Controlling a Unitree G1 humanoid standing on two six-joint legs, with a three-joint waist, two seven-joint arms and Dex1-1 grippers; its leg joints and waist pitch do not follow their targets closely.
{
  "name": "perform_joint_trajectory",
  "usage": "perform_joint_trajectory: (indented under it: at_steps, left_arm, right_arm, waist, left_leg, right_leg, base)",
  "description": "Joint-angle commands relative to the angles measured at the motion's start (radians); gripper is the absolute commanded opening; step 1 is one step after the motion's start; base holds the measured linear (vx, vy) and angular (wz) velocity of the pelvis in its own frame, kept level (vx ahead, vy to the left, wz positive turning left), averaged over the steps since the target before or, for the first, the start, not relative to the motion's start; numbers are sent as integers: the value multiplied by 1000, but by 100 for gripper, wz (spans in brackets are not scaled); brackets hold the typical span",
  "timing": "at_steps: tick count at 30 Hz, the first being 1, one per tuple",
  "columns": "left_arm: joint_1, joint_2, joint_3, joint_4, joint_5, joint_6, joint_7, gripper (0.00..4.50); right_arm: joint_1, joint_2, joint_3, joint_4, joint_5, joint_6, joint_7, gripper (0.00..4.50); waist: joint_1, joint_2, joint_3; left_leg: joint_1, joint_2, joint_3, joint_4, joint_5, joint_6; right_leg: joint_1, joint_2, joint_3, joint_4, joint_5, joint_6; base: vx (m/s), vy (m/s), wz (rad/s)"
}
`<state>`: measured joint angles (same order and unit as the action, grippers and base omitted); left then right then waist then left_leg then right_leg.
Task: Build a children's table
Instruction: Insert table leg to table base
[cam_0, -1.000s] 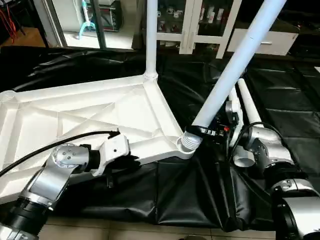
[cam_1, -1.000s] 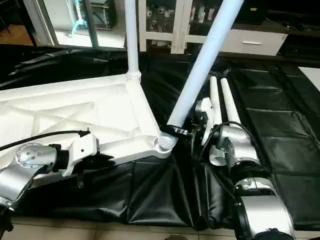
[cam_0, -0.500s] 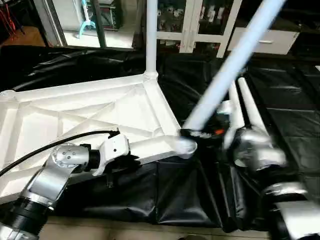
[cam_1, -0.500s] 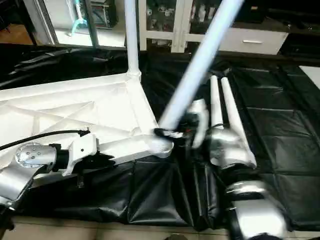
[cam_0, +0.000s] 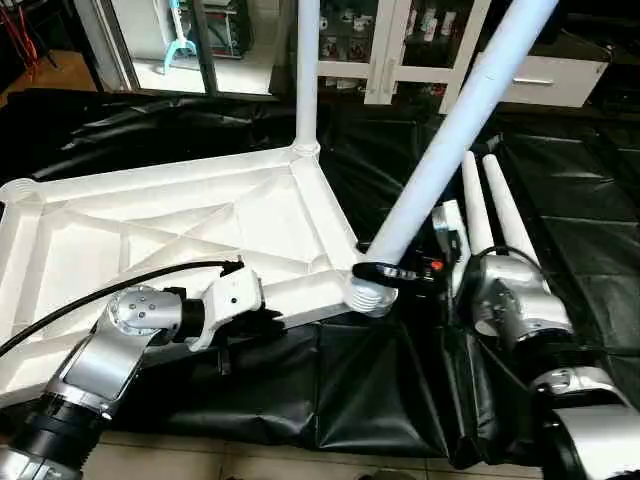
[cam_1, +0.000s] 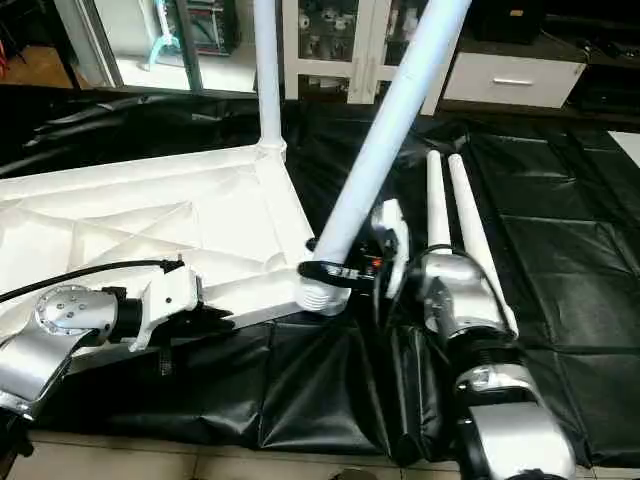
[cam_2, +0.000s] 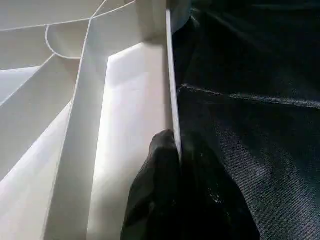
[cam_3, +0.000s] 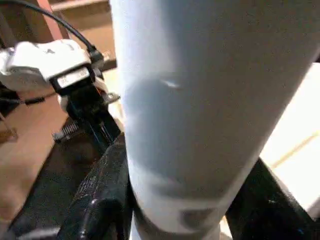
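The upturned tabletop lies on the black sheet, one leg upright in its far corner socket. Stiff, light, slick plastic; its thin rim suits pinching, and there the left claw is clamped together. The right claw grips a tilted leg low, its threaded end now over the near socket, shifted since a second ago. Two spare legs lie beside.
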<state>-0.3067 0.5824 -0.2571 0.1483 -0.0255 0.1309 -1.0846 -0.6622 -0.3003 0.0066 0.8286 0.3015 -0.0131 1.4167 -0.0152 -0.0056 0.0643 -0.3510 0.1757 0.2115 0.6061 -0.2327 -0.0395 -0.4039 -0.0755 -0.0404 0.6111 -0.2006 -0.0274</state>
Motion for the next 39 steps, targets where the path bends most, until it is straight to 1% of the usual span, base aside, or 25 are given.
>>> perform_joint_trajectory:
  at_steps: [1,4,6,7,8,10,11,12,16,17,18,19,20,22,25,26,27,28,30,33,34,35,37,39]
  left_arm:
    - [11,-8,15,12,-13,-17,25,0]
    - [12,-7,15,11,-13,-17,23,0]
    - [11,-7,12,12,-13,-17,19,0]
    - [9,-8,11,13,-14,-16,17,0]
    - [11,-8,11,12,-14,-16,17,0]
    - [10,-11,9,13,-14,-15,17,0]
    - [8,-12,9,14,-14,-15,17,0]
    - [7,-12,9,15,-14,-14,17,0]
    - [6,-11,11,15,-15,-13,16,0]
    - [7,-9,13,14,-16,-12,16,0]
    - [10,-7,14,12,-16,-12,14,0]
    - [10,-7,14,12,-16,-12,14,0]
    - [12,-5,14,10,-16,-11,13,0]
    - [16,-3,14,7,-16,-11,11,0]
    - [19,-2,12,4,-15,-9,10,0]
    - [20,-2,11,1,-15,-8,9,0]
    - [20,-2,11,1,-15,-8,9,0]
    - [21,-2,8,0,-14,-7,9,0]
    - [22,-2,7,-1,-13,-6,8,0]
    - [23,-1,5,-4,-13,-4,7,0]
    - [23,-1,4,-5,-14,-3,6,0]
    - [24,0,4,-5,-14,-3,6,0]
    - [24,0,3,-5,-14,-2,5,0]
    - [24,0,3,-7,-14,0,4,0]
  right_arm:
    - [20,-29,12,33,-50,-2,-11,186]
    - [15,-40,8,45,-55,-17,-25,186]
    - [9,-52,7,61,-61,-31,-46,186]
    - [9,-55,9,68,-65,-38,-52,186]
    - [12,-54,11,70,-67,-38,-53,186]
    - [22,-50,18,76,-74,-38,-54,186]
    - [29,-48,25,83,-81,-41,-57,186]
    - [35,-48,31,90,-89,-50,-61,186]
    - [41,-50,37,108,-100,-65,-68,186]
    - [40,-54,41,124,-112,-81,-76,186]
    - [41,-62,56,135,-136,-108,-86,186]
    - [41,-62,56,135,-136,-108,-86,186]
    - [42,-68,66,142,-153,-127,-92,186]
    - [48,-78,96,145,-191,-165,-97,186]
    - [54,-75,120,138,-211,-185,-97,186]
    - [59,-74,143,136,-232,-204,-97,186]
    - [59,-74,143,136,-232,-204,-97,186]
    - [64,-72,160,141,-246,-215,-97,186]
    - [67,-70,168,148,-253,-222,-98,186]
    - [73,-66,182,159,-263,-222,-98,186]
    - [74,-65,185,163,-265,-220,-98,186]
    - [75,-63,187,167,-264,-214,-98,186]
    - [74,-62,187,171,-263,-203,-98,186]
    - [71,-57,188,185,-254,-159,-97,186]
  waist:
    - [2,-6,-45]
    - [2,-6,-46]
    - [2,-6,-46]
    - [0,-7,-45]
    - [0,-4,-46]
    - [2,-6,-48]
    - [4,-6,-47]
    - [5,-6,-47]
    - [5,-6,-46]
    - [5,-6,-45]
    - [4,-5,-46]
    - [3,-5,-45]
    - [2,-5,-44]
    - [0,-5,-43]
    - [-4,-6,-40]
    - [-5,-6,-39]
    - [-7,-7,-38]
    - [-7,-7,-38]
    - [-9,-7,-38]
    - [-9,-9,-39]
    - [-9,-8,-38]
    - [-10,-8,-36]
    - [-10,-8,-38]
    - [-11,-9,-39]
  left_leg:
    - [4,67,-27,-81,-120,88]
    - [6,67,-26,-80,-120,90]
    - [4,67,-26,-80,-115,92]
    - [4,66,-26,-79,-115,92]
    - [5,65,-26,-79,-114,92]
    - [5,65,-25,-77,-100,99]
    - [1,67,-25,-77,-83,110]
    - [3,68,-24,-76,-84,113]
    - [4,68,-24,-77,-109,106]
    - [4,68,-25,-78,-110,104]
    - [4,68,-25,-78,-111,102]
    - [4,67,-25,-78,-114,101]
    - [5,67,-26,-79,-131,97]
    - [5,67,-26,-80,-142,93]
    - [6,68,-29,-84,-172,80]
    - [6,68,-30,-85,-179,78]
    - [6,68,-31,-86,-193,71]
    - [7,68,-32,-87,-197,69]
    - [7,68,-33,-90,-217,62]
    - [7,68,-33,-91,-222,58]
    - [7,69,-33,-92,-227,57]
    - [7,69,-34,-93,-244,53]
    - [10,69,-34,-94,-258,45]
    - [8,69,-35,-95,-260,43]
  right_leg:
    - [33,-71,48,-71,-203,-271]
    - [32,-69,47,-70,-195,-275]
    - [34,-69,47,-69,-187,-278]
    - [32,-69,47,-70,-192,-279]
    - [33,-69,47,-70,-190,-279]
    - [34,-68,47,-67,-169,-283]
    - [37,-68,45,-63,-142,-289]
    - [35,-68,45,-63,-140,-290]
    - [34,-68,45,-67,-174,-287]
    - [34,-69,45,-67,-176,-286]
    - [33,-69,45,-67,-175,-286]
    - [33,-69,45,-67,-178,-286]
    - [32,-69,46,-70,-196,-283]
    - [31,-69,46,-71,-209,-280]
    - [30,-70,47,-77,-251,-264]
    - [29,-69,47,-78,-259,-261]
    - [28,-69,47,-80,-276,-255]
    - [28,-69,47,-80,-282,-252]
    - [26,-69,49,-84,-299,-245]
    - [26,-68,50,-83,-287,-245]
    - [25,-67,49,-83,-288,-245]
    - [24,-68,50,-86,-308,-240]
    - [23,-68,50,-88,-321,-233]
    - [24,-67,51,-87,-314,-232]
  base:
    - [0,0,0]
    - [0,0,0]
    - [0,0,0]
    - [0,0,0]
    - [0,0,0]
    - [0,0,0]
    - [0,0,0]
    - [0,0,0]
    - [0,0,0]
    - [0,0,0]
    - [0,0,0]
    - [0,0,0]
    - [0,0,0]
    - [0,0,0]
    - [0,0,0]
    - [0,0,0]
    - [0,0,0]
    - [0,0,0]
    - [0,0,0]
    - [0,0,0]
    - [0,0,0]
    - [0,0,0]
    - [0,0,0]
    - [0,0,0]
